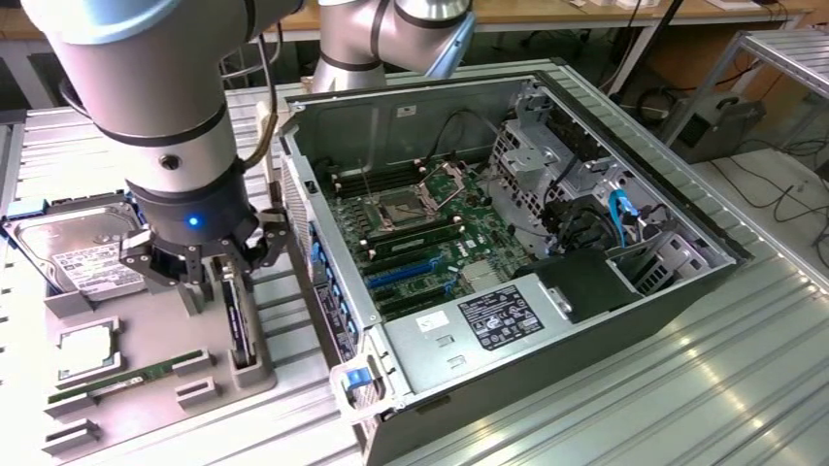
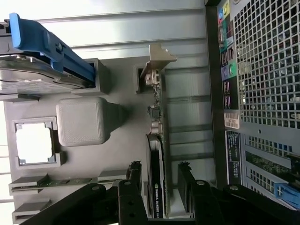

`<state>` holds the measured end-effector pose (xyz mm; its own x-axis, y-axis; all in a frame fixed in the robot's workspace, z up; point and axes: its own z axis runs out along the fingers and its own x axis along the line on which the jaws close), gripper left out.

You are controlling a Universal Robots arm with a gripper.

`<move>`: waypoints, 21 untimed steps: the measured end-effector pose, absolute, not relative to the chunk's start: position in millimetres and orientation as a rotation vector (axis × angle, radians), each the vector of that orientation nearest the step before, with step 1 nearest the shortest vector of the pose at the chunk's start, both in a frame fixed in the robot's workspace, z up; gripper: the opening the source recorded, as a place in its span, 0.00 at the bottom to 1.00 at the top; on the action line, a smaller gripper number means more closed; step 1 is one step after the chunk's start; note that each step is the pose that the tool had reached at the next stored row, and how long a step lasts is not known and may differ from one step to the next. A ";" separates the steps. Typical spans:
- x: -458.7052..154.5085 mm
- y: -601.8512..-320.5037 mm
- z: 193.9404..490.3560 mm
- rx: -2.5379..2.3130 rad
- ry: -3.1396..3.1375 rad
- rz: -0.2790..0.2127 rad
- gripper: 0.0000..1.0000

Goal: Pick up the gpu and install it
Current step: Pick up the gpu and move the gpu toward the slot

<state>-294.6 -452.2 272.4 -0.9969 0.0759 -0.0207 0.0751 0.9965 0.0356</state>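
Note:
The gpu [image 1: 237, 325] is a thin black card standing on edge in a slot of the grey parts tray [image 1: 155, 413], close to the open PC case [image 1: 428, 97]. In the wrist view the gpu [image 2: 156, 159] runs away from the camera, and its silvery bracket [image 2: 157, 63] is at the far end. My gripper [image 1: 217, 280] hangs just over the card's near end. The gripper [image 2: 159, 166] is open, with one black finger [image 2: 136, 174] on each side of the card and a small gap at both.
The tray also holds a silver hard drive [image 1: 78, 254] in a blue carrier [image 2: 56, 44], a CPU [image 1: 85, 349] and a green memory stick [image 1: 130, 377]. A grey block [image 2: 82, 121] stands beside the gpu. The case's rear wall [image 2: 262, 93] is close on the other side.

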 end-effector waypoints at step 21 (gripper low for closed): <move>-294.8 -442.6 248.6 0.119 3.143 0.053 0.44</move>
<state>-294.8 -442.6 248.6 -0.9971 0.0757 0.0050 0.0759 0.9966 0.0336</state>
